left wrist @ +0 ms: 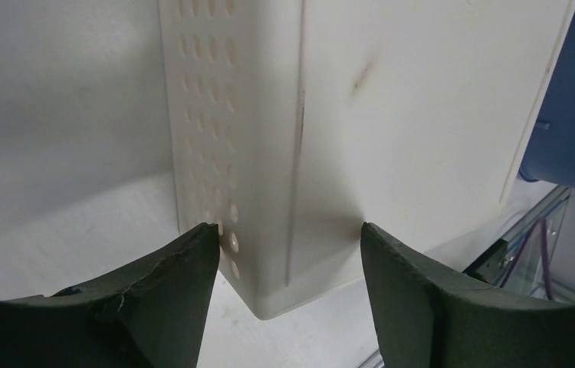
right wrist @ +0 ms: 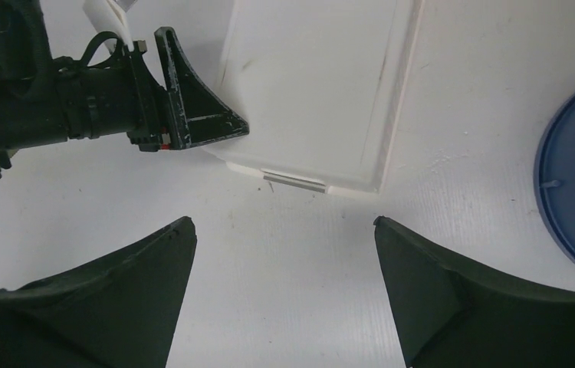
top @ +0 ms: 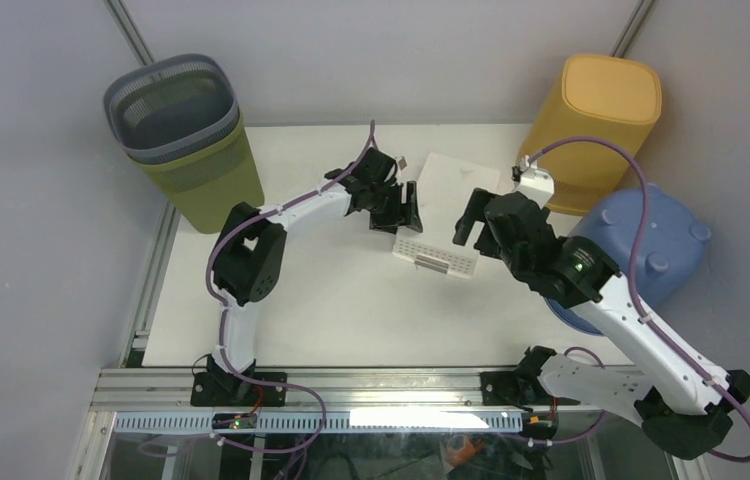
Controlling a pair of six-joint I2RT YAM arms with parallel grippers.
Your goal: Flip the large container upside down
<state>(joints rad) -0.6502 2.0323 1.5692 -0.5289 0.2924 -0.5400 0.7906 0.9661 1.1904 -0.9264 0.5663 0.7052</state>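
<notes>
Top external view: we count five containers on the white table [top: 351, 310]. One white perforated container [top: 456, 190] sits mid-table toward the far edge. It is tipped, so we see both its smooth bottom panel and one perforated short end wall. One olive bin [top: 206, 180] stands at the far left corner with one grey mesh basket [top: 171, 105] nested in its mouth. One yellow bin [top: 601, 120] stands bottom up at the far right corner. Just in front of it, at the right edge, lies one blue tub [top: 666, 240] with its feet upward.

We see two arms, one on each side of the white container. The left gripper [top: 401, 210] is at the container's left side. In the left wrist view its two fingers straddle a corner, one by the perforated wall and one by the smooth panel. We cannot tell whether they are pressing on it.

The right gripper [top: 476, 222] hangs near the container's right side. In the right wrist view its jaws are spread wide over bare table and grasp nothing.
</notes>
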